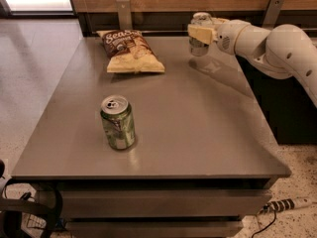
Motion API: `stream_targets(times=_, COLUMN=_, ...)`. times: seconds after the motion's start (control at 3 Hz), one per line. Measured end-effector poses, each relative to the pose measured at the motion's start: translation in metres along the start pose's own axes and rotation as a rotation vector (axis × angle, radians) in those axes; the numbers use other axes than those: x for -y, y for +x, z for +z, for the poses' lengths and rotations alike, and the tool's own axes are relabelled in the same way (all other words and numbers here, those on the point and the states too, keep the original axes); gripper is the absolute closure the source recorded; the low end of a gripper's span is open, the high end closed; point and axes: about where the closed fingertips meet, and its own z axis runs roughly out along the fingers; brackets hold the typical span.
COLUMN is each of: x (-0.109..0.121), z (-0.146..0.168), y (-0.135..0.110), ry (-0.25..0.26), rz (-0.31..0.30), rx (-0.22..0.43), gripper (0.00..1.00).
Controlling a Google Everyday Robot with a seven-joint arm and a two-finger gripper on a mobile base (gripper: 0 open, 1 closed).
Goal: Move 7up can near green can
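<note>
Far back right of the grey table [208, 133]: gripper [201, 33] with jaws closed on the 7up can [199, 48]. Well apart from the green can [118, 123], upright front left. Chip bag [131, 52] at back left.

Grey surface [198, 133] filling mid-frame, green can [118, 123] upright left of centre, chip bag [130, 52] lying flat toward upper left, claw [200, 33] at upper right clamped around 7up can [198, 48], possibly just clear of the surface
</note>
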Motion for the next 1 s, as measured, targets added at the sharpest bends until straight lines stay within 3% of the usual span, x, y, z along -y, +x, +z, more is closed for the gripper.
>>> stream_targets(times=0.33, x=-0.031, z=-0.044, y=-0.022, ry=-0.033, rz=-0.035, rx=0.005, gripper=1.0)
stream_targets(times=1.0, x=-0.125, z=-0.109, y=-0.021, ry=-0.138, rz=-0.052, rx=0.0, gripper=1.0)
